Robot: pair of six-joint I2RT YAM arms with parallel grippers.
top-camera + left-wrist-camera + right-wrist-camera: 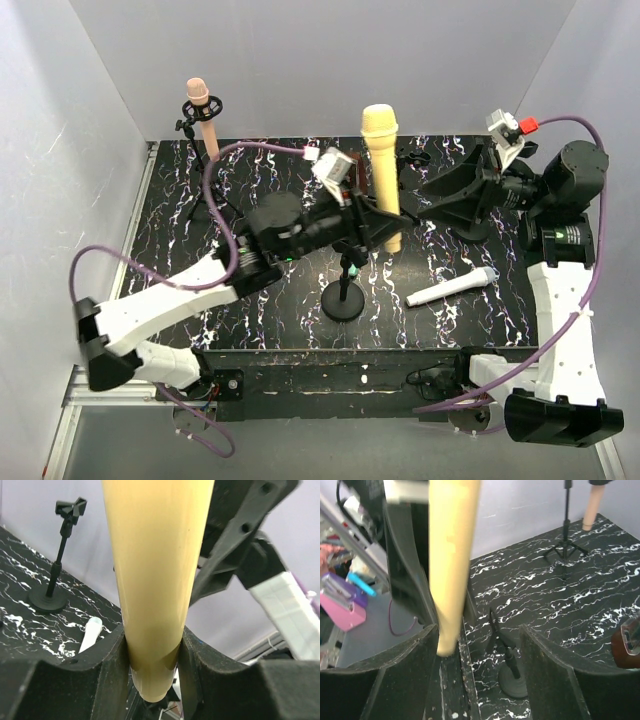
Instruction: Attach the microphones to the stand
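Note:
The pale yellow microphone point(381, 165) stands upright above the table, head up. My left gripper point(385, 225) is shut on its lower handle; in the left wrist view both pads press the handle point(152, 630) and its tip pokes out below. My right gripper point(425, 190) is open just right of it. In the right wrist view the handle point(451, 570) sits by the left finger point(395, 680), with a wide gap to the other finger. An empty round-base stand point(345, 290) is below. The peach-pink microphone point(200, 105) sits in a back-left stand. The white microphone point(450, 290) lies flat.
A second empty stand with a clip point(60, 555) shows in the left wrist view, the white microphone's end point(90, 632) near it. A brown object point(627, 645) is at the right wrist view's edge. White walls close in the black marbled table point(180, 270).

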